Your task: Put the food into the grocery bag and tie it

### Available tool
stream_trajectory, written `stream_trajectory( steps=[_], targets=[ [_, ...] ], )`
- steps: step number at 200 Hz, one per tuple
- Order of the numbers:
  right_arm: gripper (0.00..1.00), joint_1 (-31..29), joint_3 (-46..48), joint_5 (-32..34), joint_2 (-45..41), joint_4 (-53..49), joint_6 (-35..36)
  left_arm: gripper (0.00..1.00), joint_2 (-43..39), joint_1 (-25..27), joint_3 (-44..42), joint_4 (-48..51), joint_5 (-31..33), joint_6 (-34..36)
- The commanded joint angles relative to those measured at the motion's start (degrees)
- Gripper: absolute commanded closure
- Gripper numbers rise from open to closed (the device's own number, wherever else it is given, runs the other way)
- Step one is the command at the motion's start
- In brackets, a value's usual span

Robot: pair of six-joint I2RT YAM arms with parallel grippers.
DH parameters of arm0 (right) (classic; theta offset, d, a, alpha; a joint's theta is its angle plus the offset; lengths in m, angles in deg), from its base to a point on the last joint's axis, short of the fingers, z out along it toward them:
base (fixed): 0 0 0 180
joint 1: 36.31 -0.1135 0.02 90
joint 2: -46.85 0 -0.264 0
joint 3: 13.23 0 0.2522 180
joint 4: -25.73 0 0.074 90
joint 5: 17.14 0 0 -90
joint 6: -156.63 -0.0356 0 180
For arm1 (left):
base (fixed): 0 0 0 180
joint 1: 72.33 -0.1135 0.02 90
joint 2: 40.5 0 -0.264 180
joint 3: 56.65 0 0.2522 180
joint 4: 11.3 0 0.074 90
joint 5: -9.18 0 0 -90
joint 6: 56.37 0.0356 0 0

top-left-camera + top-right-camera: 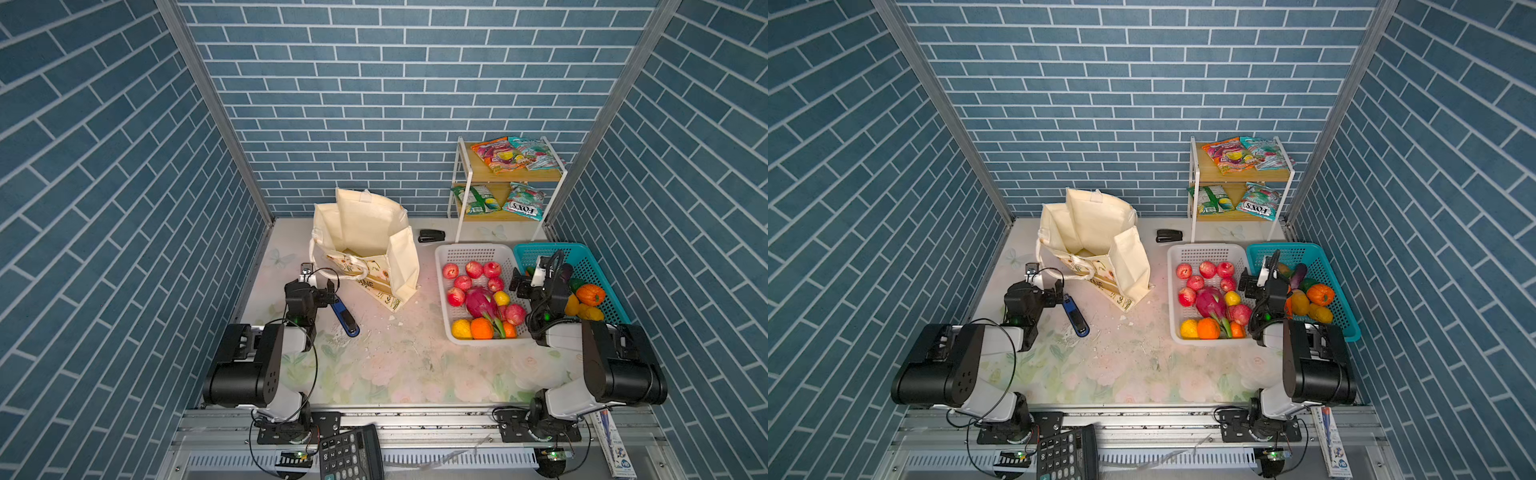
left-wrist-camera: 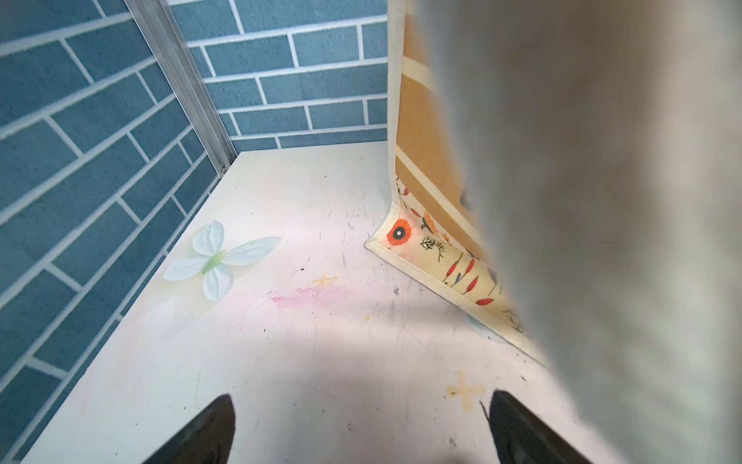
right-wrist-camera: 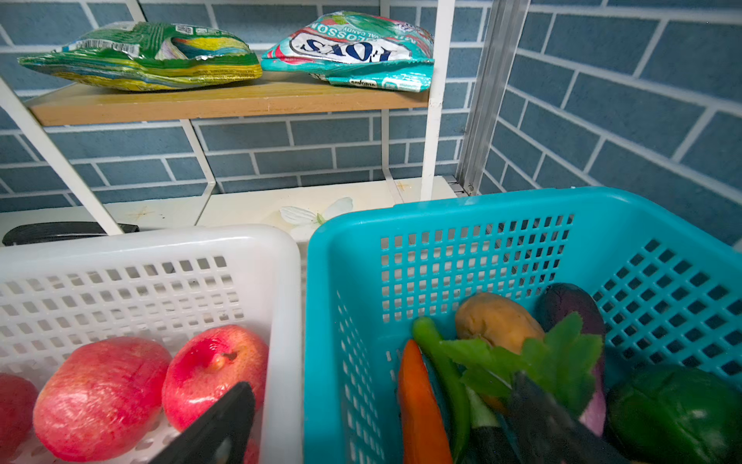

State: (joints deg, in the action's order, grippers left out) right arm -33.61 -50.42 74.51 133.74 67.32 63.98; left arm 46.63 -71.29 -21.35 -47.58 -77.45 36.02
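Left fingers stand wide, empty, above bare bench, beside a bottom corner of the grocery bag. Right fingers stand wide, straddling the adjoining walls of the white basket and teal basket. Only the top views show the dragon fruit and orange in the white basket, and snack packets atop the shelf.

On the table the grocery bag stands back-centre, and the rack is in the back-right corner with snack packets on both shelves. The fruit basket sits in front of the rack with the vegetable basket just beside it on the right. The dragon fruit lies mid-basket among apples, with oranges at the near end. One stapler lies between bag and rack, and a second stapler lies front-left of the bag.
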Motion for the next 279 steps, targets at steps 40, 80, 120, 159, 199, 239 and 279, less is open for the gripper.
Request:
stream_trajectory(
  steps=[40, 80, 120, 159, 199, 239, 279],
  targets=[
    [0.01, -0.6, 1.4, -2.6, 1.4, -5.1, 1.3, 0.00, 0.2, 0.1, 0.3, -0.1, 0.2, 0.5],
    [0.01, -0.6, 1.3, -2.7, 1.4, -5.2, 1.2, 0.00, 0.2, 0.1, 0.3, -0.2, 0.2, 0.5],
    [0.01, -0.6, 1.3, -2.7, 1.3, -5.1, 1.2, 0.00, 0.2, 0.1, 0.2, -0.1, 0.2, 0.5],
    [0.01, -0.6, 1.4, -2.8, 1.3, -5.1, 1.2, 0.00, 0.2, 0.1, 0.3, -0.2, 0.2, 0.5],
    [0.01, -0.3, 0.6, -0.7, 1.5, -6.0, -0.1, 0.00, 0.2, 0.1, 0.4, 0.1, 0.2, 0.5],
    [0.09, -0.4, 1.0, -1.3, -4.3, -10.1, 0.5, 0.00, -1.7, 0.0, 1.6, 3.7, 1.3, 0.0],
    [0.17, -0.5, -2.7, 7.3, -23.6, -34.8, -12.1, 0.00, -13.1, 0.0, 14.7, 37.6, 3.2, -5.8]
  ],
)
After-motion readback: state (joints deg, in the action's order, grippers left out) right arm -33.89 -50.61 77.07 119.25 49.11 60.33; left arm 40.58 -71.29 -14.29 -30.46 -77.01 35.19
